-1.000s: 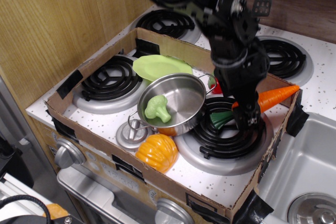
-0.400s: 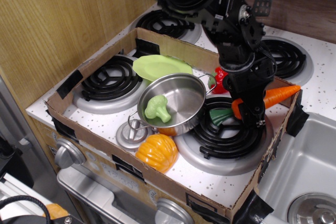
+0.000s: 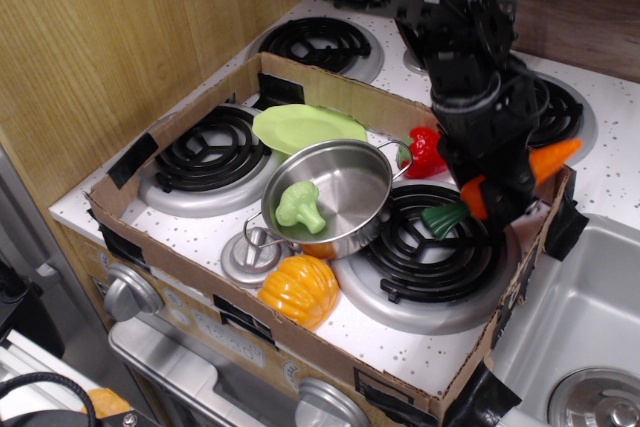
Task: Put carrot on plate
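The carrot [image 3: 552,159] is long and orange with a dark green leafy end [image 3: 443,217]. My gripper [image 3: 503,199] is shut on its middle and holds it tilted, lifted above the front right burner [image 3: 430,252], tip up to the right. The pale lime-green plate [image 3: 305,128] lies at the back of the cardboard tray, partly under the steel pot [image 3: 335,195], well to the left of my gripper.
The steel pot holds a green broccoli [image 3: 300,205]. An orange pumpkin [image 3: 298,289] lies in front of it, a pot lid [image 3: 251,253] to its left. A red pepper [image 3: 426,152] sits near the tray's back wall [image 3: 330,86]. A sink [image 3: 575,332] is at right.
My gripper has risen and shifted right with the carrot, lifting it off the burner. The red pepper, partly hidden before, now shows more fully.
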`<action>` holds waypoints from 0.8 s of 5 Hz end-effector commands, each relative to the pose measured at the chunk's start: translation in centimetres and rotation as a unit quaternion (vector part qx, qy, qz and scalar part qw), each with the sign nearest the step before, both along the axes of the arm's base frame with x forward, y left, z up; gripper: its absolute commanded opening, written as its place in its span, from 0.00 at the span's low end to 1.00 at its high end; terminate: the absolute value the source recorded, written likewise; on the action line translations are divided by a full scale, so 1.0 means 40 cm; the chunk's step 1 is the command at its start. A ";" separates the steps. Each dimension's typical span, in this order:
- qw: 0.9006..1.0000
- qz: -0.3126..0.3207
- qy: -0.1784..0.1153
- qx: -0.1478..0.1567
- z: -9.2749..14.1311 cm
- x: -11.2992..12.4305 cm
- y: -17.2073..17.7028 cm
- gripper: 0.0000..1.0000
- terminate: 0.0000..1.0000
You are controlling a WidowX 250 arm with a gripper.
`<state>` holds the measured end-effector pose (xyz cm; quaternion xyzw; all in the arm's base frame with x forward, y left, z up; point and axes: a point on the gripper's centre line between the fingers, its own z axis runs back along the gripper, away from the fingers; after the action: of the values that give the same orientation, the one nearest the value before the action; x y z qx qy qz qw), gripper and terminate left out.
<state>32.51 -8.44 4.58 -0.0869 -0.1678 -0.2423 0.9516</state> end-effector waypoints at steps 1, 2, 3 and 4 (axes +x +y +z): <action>0.999 -0.001 0.031 0.012 0.136 0.023 0.066 0.00 0.00; 0.992 -0.087 0.034 0.084 0.135 -0.018 0.154 0.00 0.00; 0.977 -0.167 0.016 0.129 0.116 -0.049 0.254 0.00 0.00; 0.969 -0.204 0.055 0.130 0.113 -0.050 0.328 0.00 0.00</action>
<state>29.31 4.88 7.67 -0.0184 -0.0468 -0.4491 0.8921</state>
